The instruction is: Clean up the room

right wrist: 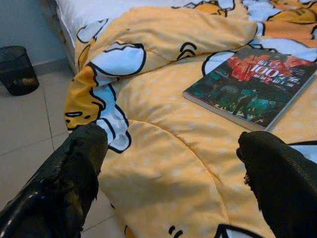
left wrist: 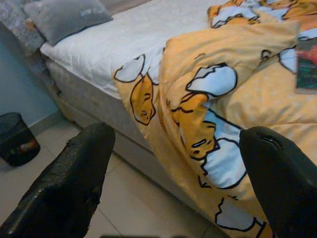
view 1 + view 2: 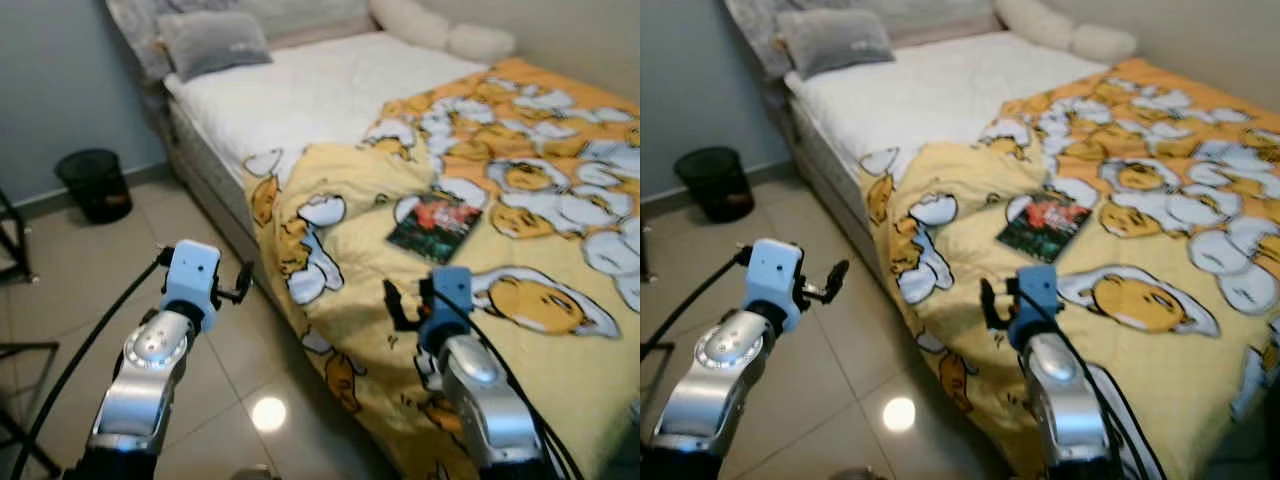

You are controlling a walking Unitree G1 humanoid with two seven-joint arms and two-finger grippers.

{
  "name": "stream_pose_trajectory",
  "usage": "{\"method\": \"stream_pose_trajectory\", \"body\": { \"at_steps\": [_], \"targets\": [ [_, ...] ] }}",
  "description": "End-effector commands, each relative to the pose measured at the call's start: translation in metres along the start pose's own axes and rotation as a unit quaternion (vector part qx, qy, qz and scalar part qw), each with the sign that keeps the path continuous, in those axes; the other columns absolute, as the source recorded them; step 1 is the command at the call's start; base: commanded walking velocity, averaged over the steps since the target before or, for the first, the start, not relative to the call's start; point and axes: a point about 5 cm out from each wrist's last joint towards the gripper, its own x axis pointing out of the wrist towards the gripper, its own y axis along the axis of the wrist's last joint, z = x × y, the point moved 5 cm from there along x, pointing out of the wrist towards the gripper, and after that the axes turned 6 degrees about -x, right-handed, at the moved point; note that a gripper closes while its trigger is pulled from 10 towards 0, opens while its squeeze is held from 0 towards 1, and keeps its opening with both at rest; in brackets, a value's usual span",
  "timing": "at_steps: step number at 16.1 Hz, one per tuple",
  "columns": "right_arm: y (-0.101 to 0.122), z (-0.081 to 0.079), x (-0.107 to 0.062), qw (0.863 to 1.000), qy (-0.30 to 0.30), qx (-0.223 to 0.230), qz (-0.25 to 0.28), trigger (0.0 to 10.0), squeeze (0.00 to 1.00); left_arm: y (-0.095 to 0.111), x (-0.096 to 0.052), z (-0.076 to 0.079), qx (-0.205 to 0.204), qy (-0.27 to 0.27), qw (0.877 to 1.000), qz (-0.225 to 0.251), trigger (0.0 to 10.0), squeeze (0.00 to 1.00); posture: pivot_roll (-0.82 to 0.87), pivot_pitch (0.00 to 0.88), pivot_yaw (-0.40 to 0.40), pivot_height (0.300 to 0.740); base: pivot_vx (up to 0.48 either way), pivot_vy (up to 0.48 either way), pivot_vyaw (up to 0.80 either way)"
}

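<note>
The book [image 1: 252,87] lies flat on the yellow blanket [image 1: 168,163] covering the bed [image 3: 300,90], well short of the pillow [image 3: 212,42]. The right hand [image 1: 168,183], fingers spread and empty, hovers over the blanket edge with the book just ahead, long side slanting across its line. The left hand [image 2: 183,188], also spread, hangs farther from the book, over the floor [image 3: 80,270].
</note>
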Motion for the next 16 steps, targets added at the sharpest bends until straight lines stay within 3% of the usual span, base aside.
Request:
{"method": "stream_pose_trajectory", "body": {
  "at_steps": [1, 2, 3, 4, 11, 16],
  "targets": [
    [0.002, 0.008, -0.001, 1.0, -0.012, -0.005, 0.001, 10.0, 1.0, 0.006, 0.002, -0.002, 0.007, 0.009, 1.0, 0.007, 10.0, 0.12, 0.06, 0.0, 0.022, 0.74, 0.0, 0.0, 0.0],
    [0.001, 0.01, -0.001, 1.0, -0.019, -0.007, -0.002, 10.0, 1.0, 0.005, 0.003, -0.003, 0.002, 0.013, 1.0, 0.005, 10.0, 0.0, 0.05, 0.0, 0.024, 0.74, 0.0, 0.0, 0.0],
    [-0.001, 0.012, -0.001, 1.0, -0.025, -0.008, -0.005, 10.0, 1.0, 0.005, 0.003, -0.004, -0.006, 0.017, 1.0, 0.005, 10.0, 0.0, 0.06, 0.0, 0.023, 0.74, 0.0, 0.0, 0.0],
    [-0.001, 0.013, -0.001, 0.999, -0.029, -0.011, -0.008, 10.0, 0.0, 0.005, 0.004, -0.004, -0.008, 0.017, 1.0, 0.006, 10.0, 0.0, 0.06, 0.0, 0.022, 0.74, 0.0, 0.0, 0.0],
    [-0.002, 0.019, 0.002, 0.999, -0.04, -0.008, -0.018, 10.0, 0.0, 0.006, 0.006, -0.003, -0.011, 0.017, 1.0, 0.006, 10.0, 0.0, 0.05, 0.0, 0.02, 0.74, 0.0, 0.336, 0.0],
    [0.003, 0.024, 0.003, 0.998, -0.06, -0.001, -0.01, 10.0, 0.0, 0.009, 0.006, -0.003, -0.014, 0.015, 1.0, 0.016, 10.0, 0.0, 0.05, 0.0, 0.017, 0.74, 0.0, 0.0, 0.0]
  ]
}}
